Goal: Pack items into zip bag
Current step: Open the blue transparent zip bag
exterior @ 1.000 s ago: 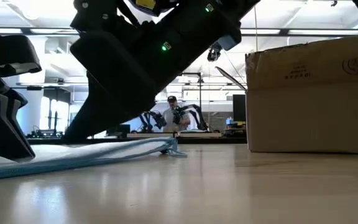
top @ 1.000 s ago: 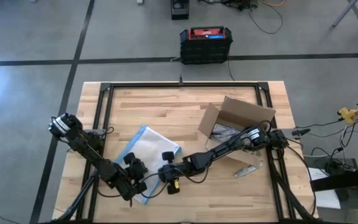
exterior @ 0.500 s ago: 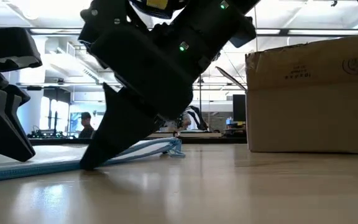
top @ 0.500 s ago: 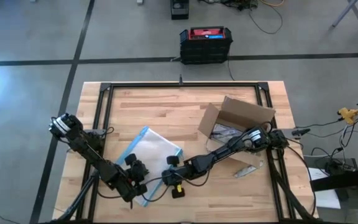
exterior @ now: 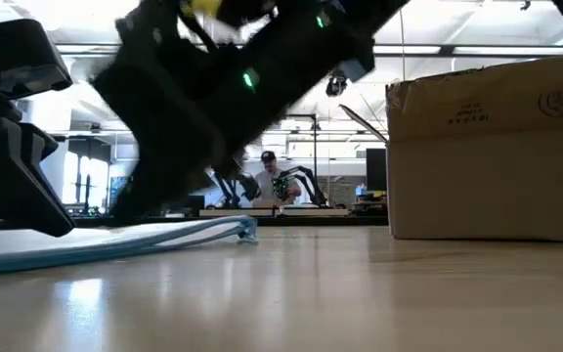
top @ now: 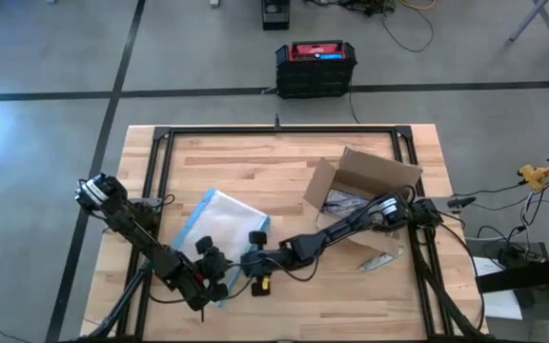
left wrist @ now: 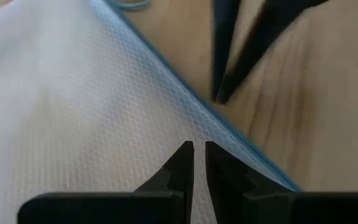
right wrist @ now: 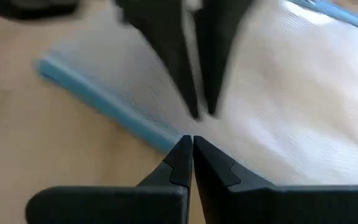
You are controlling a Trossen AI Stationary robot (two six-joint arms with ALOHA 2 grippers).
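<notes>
The zip bag lies flat on the wooden table, clear with a blue strip along its edge toward the table's right. My left gripper is at the bag's near end, shut on the plastic just inside the strip. My right gripper meets it there from the right, shut at the blue strip. In the low view the bag stays low on the table between both grippers. Some small whitish items show in the open box in the high view. My left gripper pinches the zip bag's clear plastic close to the blue strip at the bag's near end, fingers slanting down from the table's left. One layer or several, I cannot tell. The rest of the bag lies on the table. My right gripper is shut with its fingertips on the blue strip's edge, coming slanting down from the table's right. Its own fingers hide the contact, so whether it pinches a layer or only presses cannot be told. The bag stays down on the table.
A brown cardboard box stands open toward the table's right, seen as a wall in the low view. A grey tool lies near the box. A black frame edges the table. A person sits far behind.
My right gripper dipped toward the near edge, then came back toward the table's left. The bag turned a little: its far end swung toward the table's left while its near end stayed at my left gripper.
</notes>
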